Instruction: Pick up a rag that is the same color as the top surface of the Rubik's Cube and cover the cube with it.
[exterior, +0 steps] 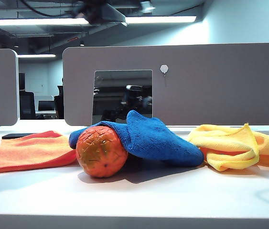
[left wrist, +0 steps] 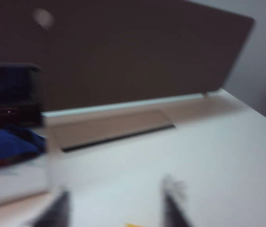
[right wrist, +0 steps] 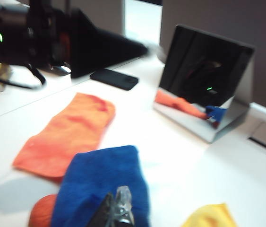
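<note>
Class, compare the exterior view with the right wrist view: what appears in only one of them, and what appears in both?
Only the exterior view shows the orange ball whole and the yellow cloth bunched up. Only the right wrist view shows the right claw, tips together above the blue rag. Both show the blue rag, the orange cloth, a black phone and the mirror.

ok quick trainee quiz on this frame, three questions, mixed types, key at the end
1. True or false: the blue rag touches the orange ball.
2. Which cloth lies rightmost in the exterior view? A orange cloth, B blue rag, C yellow cloth.
3. Which gripper hangs over the blue rag, and how do its jaws stand?
Key: 1 true. 2 C, the yellow cloth. 3 the right gripper, shut; the left gripper, open, is over bare table.
</note>
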### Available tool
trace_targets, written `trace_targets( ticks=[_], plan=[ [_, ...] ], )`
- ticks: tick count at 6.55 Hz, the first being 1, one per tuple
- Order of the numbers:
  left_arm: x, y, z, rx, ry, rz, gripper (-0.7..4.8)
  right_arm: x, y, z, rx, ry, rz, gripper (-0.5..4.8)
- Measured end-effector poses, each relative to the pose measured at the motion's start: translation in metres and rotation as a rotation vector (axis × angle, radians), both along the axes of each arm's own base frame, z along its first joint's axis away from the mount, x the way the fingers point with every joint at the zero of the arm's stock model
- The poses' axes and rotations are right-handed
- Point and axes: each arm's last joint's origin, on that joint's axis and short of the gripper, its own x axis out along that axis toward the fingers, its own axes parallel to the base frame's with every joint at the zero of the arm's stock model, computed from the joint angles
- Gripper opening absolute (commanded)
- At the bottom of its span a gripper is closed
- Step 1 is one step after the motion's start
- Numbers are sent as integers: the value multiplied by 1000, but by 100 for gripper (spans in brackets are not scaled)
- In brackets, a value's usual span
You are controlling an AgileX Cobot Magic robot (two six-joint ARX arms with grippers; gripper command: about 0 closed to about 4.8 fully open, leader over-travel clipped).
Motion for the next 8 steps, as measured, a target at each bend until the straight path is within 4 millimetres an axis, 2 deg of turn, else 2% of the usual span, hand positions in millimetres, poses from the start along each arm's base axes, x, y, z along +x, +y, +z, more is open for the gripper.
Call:
trace_targets(
  ticks=[1,2,3,5,8],
  plan=[
    [6,29,9,3,5,81,-6,-5,-8,5,3,-37,-83,-5],
    [7,73,23,17,22,205,-6,-18,-28,15,18,-122,-213,-5],
    [3,89,31,48,1,241,-6,-24,-37,19,22,-158,-262,-5],
    [-16,113,47,164,-63,304,-6,-43,-58,19,-38,-183,-385,-5],
    [-39,121,54,243,-68,332,-6,-62,-64,6,-42,-217,-412,-5]
  ],
)
